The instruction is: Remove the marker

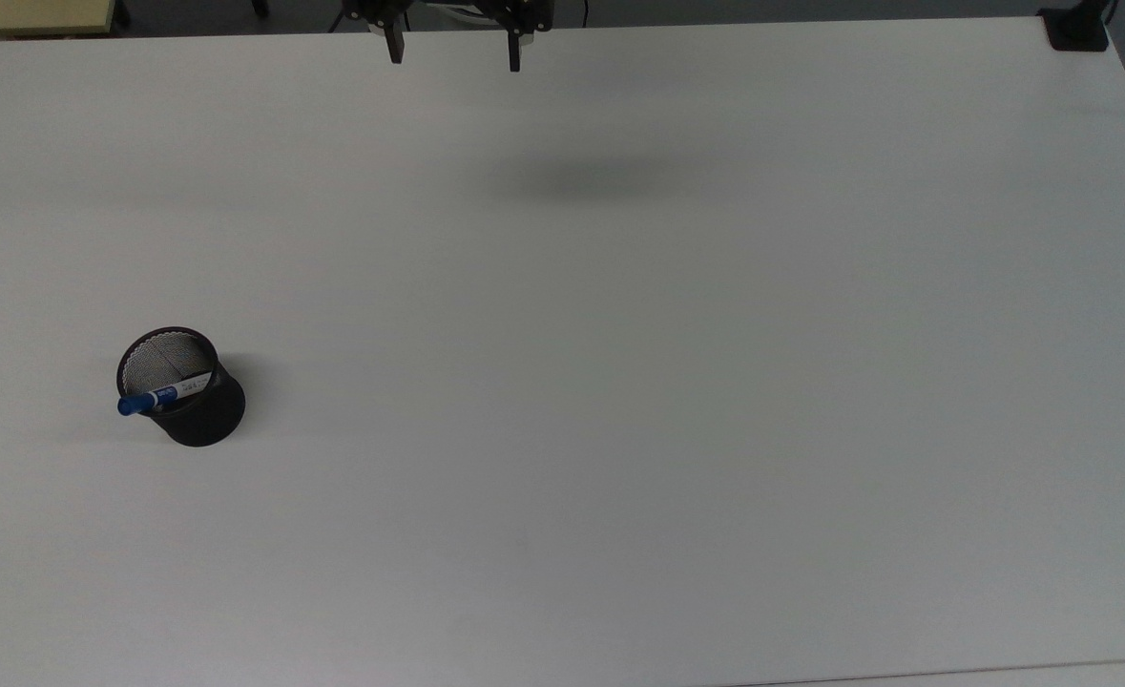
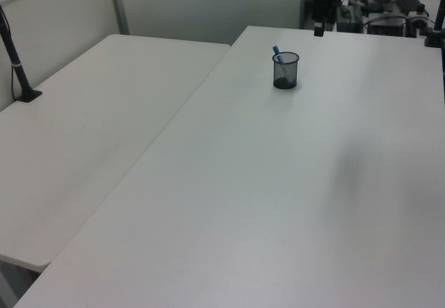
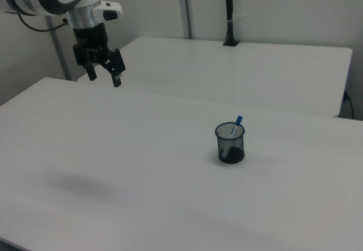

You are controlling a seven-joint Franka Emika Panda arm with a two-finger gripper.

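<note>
The marker [image 1: 163,394], white with a blue cap, leans inside a black mesh cup [image 1: 190,405] at the top view's lower left, cap end sticking out over the rim. In the right view the marker [image 3: 236,123] pokes up from the cup [image 3: 230,144]; in the left view its blue tip [image 2: 276,51] rises above the cup [image 2: 285,70]. My gripper [image 1: 454,52] hangs open and empty at the top view's upper edge, far from the cup. The right view has the gripper [image 3: 105,77] high at upper left, well above the table.
The white table [image 1: 619,382] spreads wide around the cup. A second white table [image 3: 255,69] adjoins it. A black clamp post [image 1: 1077,29] stands at one corner, another post [image 2: 17,58] on the neighbouring table. Cables and equipment [image 2: 389,9] sit beyond the far edge.
</note>
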